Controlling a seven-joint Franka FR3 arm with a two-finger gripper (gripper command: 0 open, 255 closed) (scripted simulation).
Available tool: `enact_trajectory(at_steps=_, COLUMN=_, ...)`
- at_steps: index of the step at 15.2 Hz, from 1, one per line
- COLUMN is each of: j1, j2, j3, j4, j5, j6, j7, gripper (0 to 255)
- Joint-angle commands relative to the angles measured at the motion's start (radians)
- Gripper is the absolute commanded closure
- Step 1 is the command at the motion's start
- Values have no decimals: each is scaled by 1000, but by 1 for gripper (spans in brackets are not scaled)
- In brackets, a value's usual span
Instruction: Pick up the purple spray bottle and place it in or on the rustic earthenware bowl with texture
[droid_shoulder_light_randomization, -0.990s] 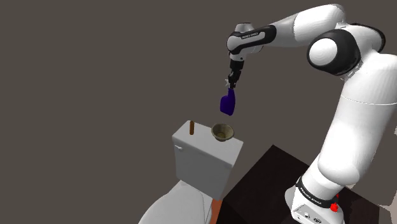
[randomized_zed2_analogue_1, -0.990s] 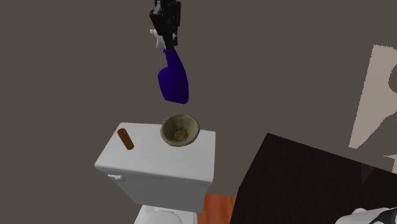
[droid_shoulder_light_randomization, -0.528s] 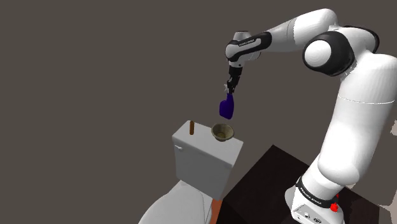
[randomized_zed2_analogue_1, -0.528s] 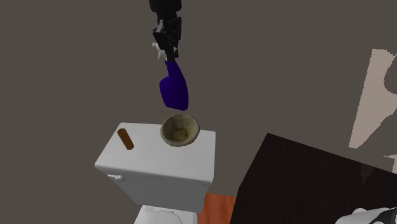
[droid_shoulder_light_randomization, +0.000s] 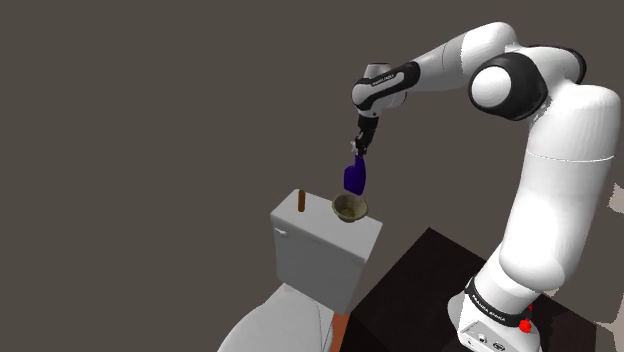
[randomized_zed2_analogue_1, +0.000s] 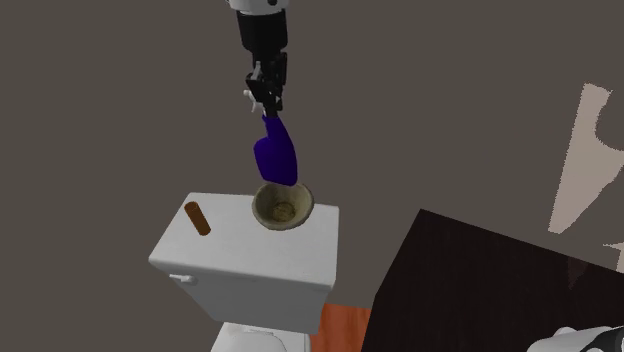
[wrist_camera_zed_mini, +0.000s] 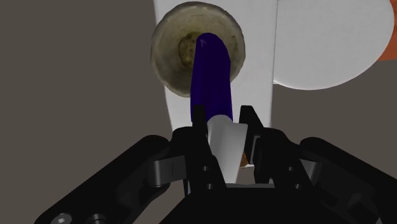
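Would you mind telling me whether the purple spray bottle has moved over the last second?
Yes. In the second exterior view the spray bottle has come down toward the bowl on the toilet tank; its base now hangs just above the rim.

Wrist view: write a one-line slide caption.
Gripper clasping the purple spray bottle by its white head, poised over the brownish bowl on the white toilet tank.

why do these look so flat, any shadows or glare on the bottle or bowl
Shoulder view: even, flat light, no cast shadow from the purple spray bottle on the toilet tank. Second exterior view: the bowl is softly darker inside, no glare. Wrist view: the bottle looks matte, without a highlight, and edges are crisp.
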Motion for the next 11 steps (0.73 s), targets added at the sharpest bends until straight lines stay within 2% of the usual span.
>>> enact_trajectory(at_steps=1, j1=-1, j2=11, j3=1, j4=-10, j5=4, j6=22, j7=-4, gripper=255)
enact_trajectory(at_steps=11, j1=-9, j2=80, j3=12, j4=-56, j5=30, j6=133, j7=-21, gripper=255)
